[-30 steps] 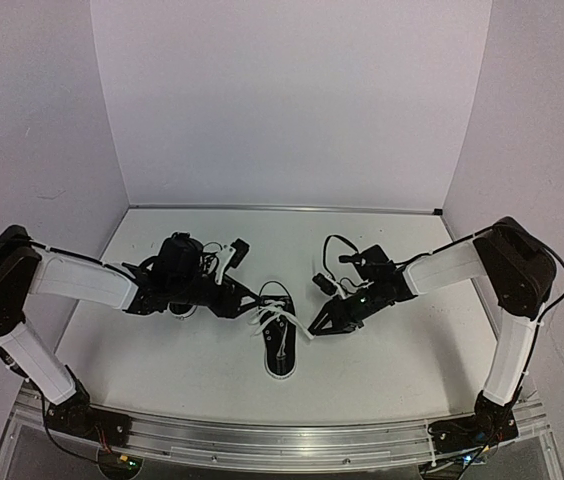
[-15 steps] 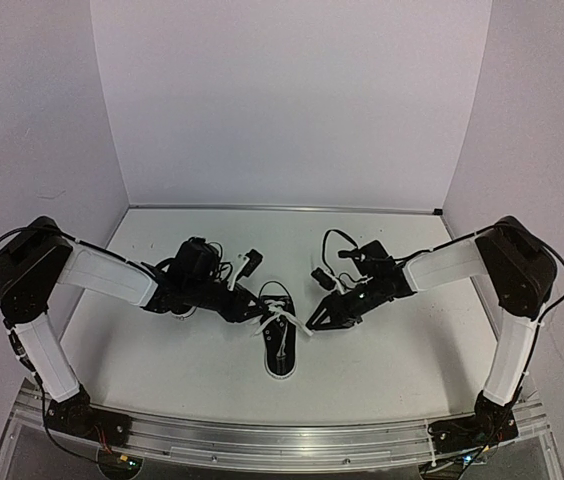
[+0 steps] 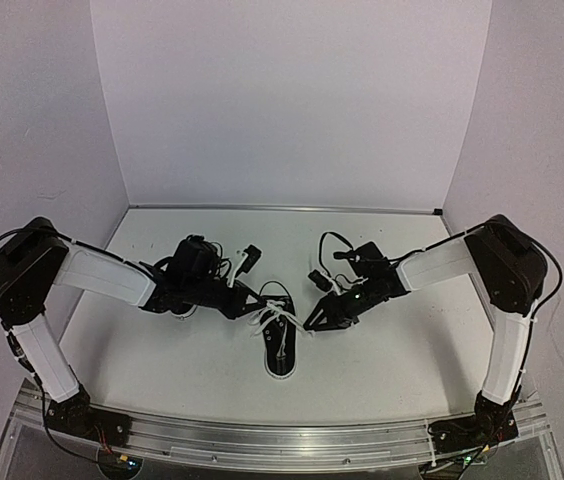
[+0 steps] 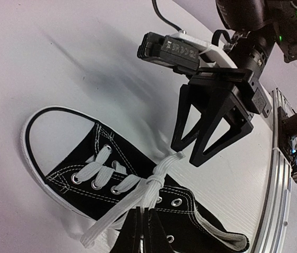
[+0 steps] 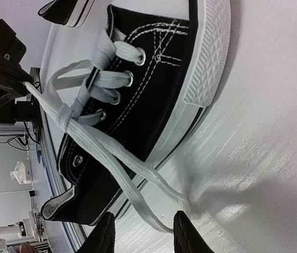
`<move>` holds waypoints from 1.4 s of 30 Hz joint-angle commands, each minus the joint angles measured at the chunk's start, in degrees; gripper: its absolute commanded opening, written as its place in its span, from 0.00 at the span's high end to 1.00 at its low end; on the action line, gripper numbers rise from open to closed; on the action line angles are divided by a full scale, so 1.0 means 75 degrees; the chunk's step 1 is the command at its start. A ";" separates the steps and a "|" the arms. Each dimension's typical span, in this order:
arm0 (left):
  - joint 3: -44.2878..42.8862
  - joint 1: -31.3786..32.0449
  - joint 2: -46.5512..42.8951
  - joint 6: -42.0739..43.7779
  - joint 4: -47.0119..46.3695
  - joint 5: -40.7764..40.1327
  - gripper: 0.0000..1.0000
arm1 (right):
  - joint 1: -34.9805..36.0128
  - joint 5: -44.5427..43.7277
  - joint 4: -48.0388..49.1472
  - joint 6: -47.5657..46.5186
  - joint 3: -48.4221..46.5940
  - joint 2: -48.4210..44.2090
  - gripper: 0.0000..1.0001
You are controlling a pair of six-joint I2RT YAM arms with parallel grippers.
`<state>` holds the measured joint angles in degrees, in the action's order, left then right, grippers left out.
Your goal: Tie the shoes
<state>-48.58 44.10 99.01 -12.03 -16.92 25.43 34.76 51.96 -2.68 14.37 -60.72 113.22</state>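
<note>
So far, the near shoe (image 3: 280,345) on the worktop (image 3: 392,360) carries only a loose bow in its lace (image 4: 154,182). Left fingers (image 4: 130,234) clamp one strand beside that shoe; right fingers (image 5: 105,234) stand apart around the other. Tightening the bow and the second shoe (image 5: 59,8) beyond it likely remain.

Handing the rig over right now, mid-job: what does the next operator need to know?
Left gripper: shut on a lace of the middle shoe, holding it taut.
Right gripper: open, tips at the other lace end, not gripping it.
Second shoe: farther back, mostly hidden under the left arm; its laces unseen.
Done: apparently a first knot and a bow on the middle shoe.
Left: grab the free end, pull the bow tight, then do the second shoe.
</note>
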 commanded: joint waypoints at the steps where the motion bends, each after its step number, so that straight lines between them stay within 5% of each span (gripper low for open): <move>1: 0.0119 -0.0012 -0.0679 0.0087 -0.0098 -0.0450 1.00 | -0.0030 0.0058 0.0057 -0.0111 -0.0346 0.0042 0.65; 23: 0.0694 -0.0605 -0.2144 -0.0172 0.0604 -0.2255 1.00 | -0.0334 0.0166 0.0078 -0.0041 -0.0770 -0.0212 0.59; 42: 0.0689 -0.0806 -0.1591 -0.0411 0.0372 -0.1810 1.00 | 0.0086 0.0156 0.0151 -0.0165 -0.1098 0.0417 0.55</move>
<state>-42.72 38.24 85.95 -14.27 -12.05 10.87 34.70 53.28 -2.61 14.32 -66.28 114.54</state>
